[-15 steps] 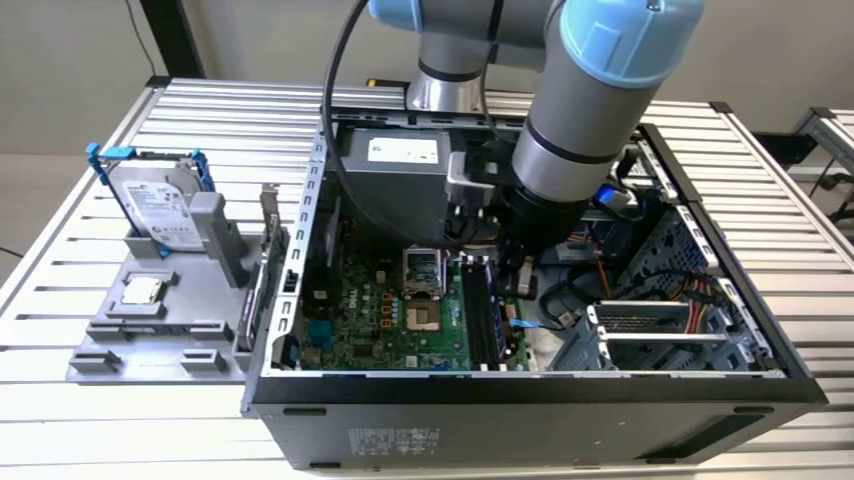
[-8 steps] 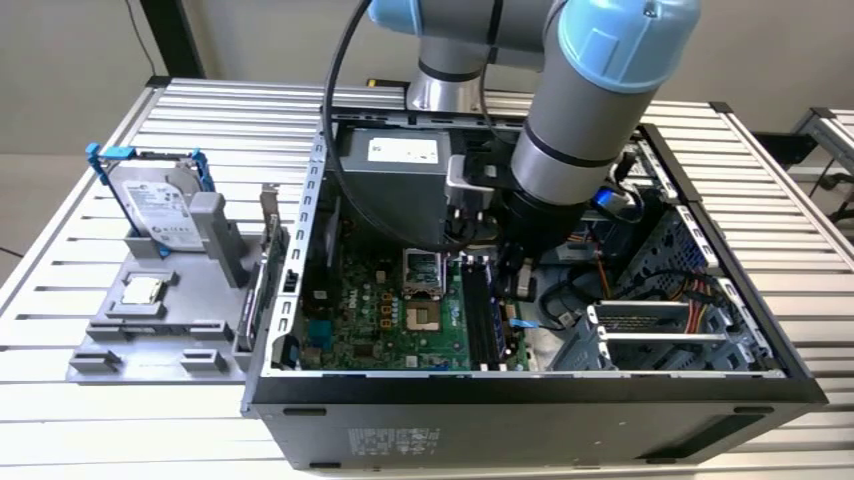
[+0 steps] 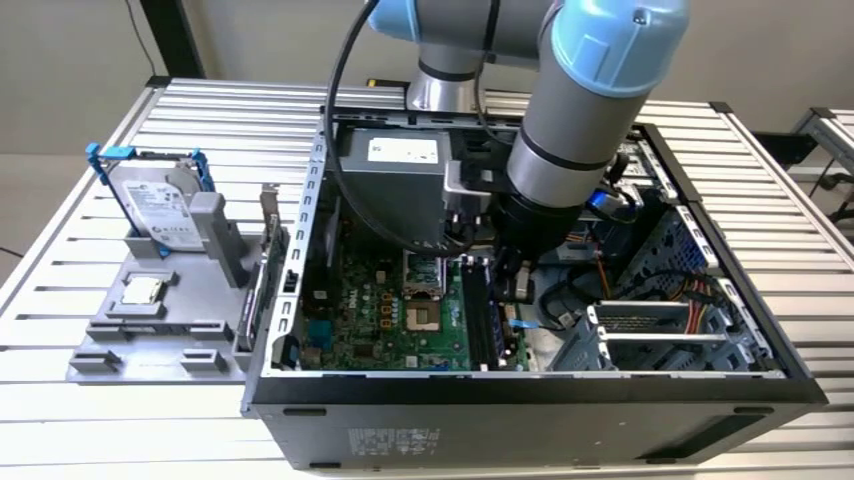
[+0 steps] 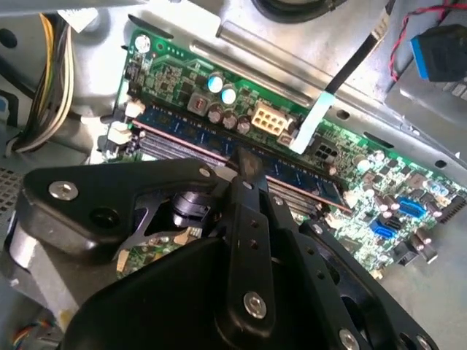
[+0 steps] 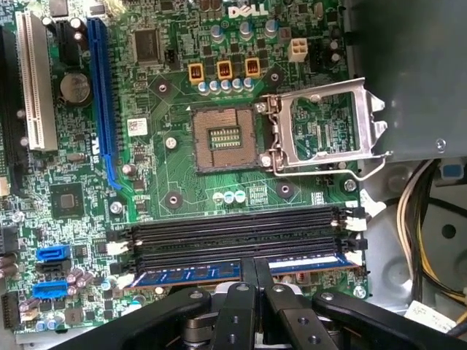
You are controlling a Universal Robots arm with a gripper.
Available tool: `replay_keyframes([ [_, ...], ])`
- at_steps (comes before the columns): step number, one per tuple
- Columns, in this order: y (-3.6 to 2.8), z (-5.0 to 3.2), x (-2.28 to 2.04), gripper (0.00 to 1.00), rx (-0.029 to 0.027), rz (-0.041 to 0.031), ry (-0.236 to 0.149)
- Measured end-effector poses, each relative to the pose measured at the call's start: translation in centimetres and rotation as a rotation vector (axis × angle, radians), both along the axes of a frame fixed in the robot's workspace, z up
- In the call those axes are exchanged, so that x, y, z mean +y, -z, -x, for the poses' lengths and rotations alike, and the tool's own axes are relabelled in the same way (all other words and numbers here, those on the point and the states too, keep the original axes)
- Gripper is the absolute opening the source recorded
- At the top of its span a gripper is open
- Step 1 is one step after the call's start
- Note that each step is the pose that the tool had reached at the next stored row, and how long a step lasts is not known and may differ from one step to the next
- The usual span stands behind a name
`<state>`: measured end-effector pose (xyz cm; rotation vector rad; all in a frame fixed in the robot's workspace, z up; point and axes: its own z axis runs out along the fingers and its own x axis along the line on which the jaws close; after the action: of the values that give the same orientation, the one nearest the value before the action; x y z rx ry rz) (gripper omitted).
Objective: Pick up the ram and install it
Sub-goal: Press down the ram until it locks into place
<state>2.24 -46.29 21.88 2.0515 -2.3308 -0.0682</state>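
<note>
The ram (image 5: 197, 275) stands in a slot on the motherboard (image 5: 182, 182), directly under the hand (image 5: 255, 281), whose closed fingers (image 4: 252, 171) press down on its top edge at mid-length.

A robotics lab: an opened computer case (image 3: 534, 390) on a slatted metal workbench (image 3: 80, 300).

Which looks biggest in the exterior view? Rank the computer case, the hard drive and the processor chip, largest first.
1. computer case, by far.
2. hard drive, standing in the grey holder.
3. processor chip, lying flat on that holder.
The gaps are plain; nearness to the camera does not change the order.
</note>
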Motion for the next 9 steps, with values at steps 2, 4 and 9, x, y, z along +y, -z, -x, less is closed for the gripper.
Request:
replay_keyframes([
  [2, -0.63, -0.01, 0.07, 0.0, -0.001, -0.0058, 0.0],
  [4, -1.62, 0.01, 0.02, 0.0, -0.0006, -0.0034, 0.0],
  [9, -3.67, 0.0, 0.03, 0.0, -0.0006, -0.0039, 0.0],
])
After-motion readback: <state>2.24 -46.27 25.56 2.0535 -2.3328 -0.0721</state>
